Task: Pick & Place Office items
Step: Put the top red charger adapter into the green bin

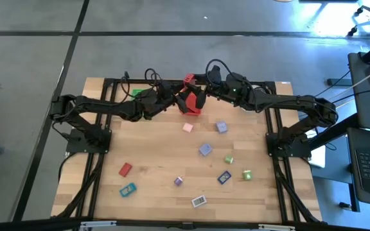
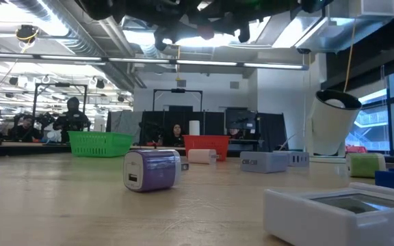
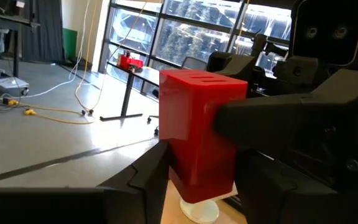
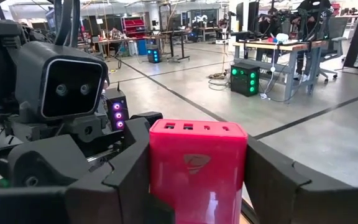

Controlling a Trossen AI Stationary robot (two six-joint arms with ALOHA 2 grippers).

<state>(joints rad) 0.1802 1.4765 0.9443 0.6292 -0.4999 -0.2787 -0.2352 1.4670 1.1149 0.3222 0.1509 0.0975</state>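
A red block (image 1: 191, 104) with slots in one end hangs in the air over the far middle of the table, and both grippers are shut on it. My left gripper (image 1: 177, 102) reaches it from the table's left, my right gripper (image 1: 202, 99) from the right. In the left wrist view the block (image 3: 201, 130) stands between my own fingers, with a right finger (image 3: 272, 118) against its side. The right wrist view shows the block (image 4: 197, 168) between its fingers, the left wrist behind. Other office items lie on the table's near half. My left gripper pinches the red block's lower part (image 3: 180, 163) between its two fingers, coming in level from the table's left. The block stands upright in the hold, clear of the table. My right gripper pinches the block's two opposite sides (image 4: 161, 171) between its two fingers, level, from the table's right. The slotted end (image 4: 197, 127) shows above the fingers. The block is lifted clear.
A green basket (image 2: 100, 143) and a red basket (image 2: 206, 145) stand at the far edge. Loose on the wood: pink (image 1: 187, 127), lavender (image 1: 221, 126), red (image 1: 125, 169), teal (image 1: 128, 190), white (image 1: 199, 201) and several more pieces. A white round thing (image 3: 199, 210) sits below the block.
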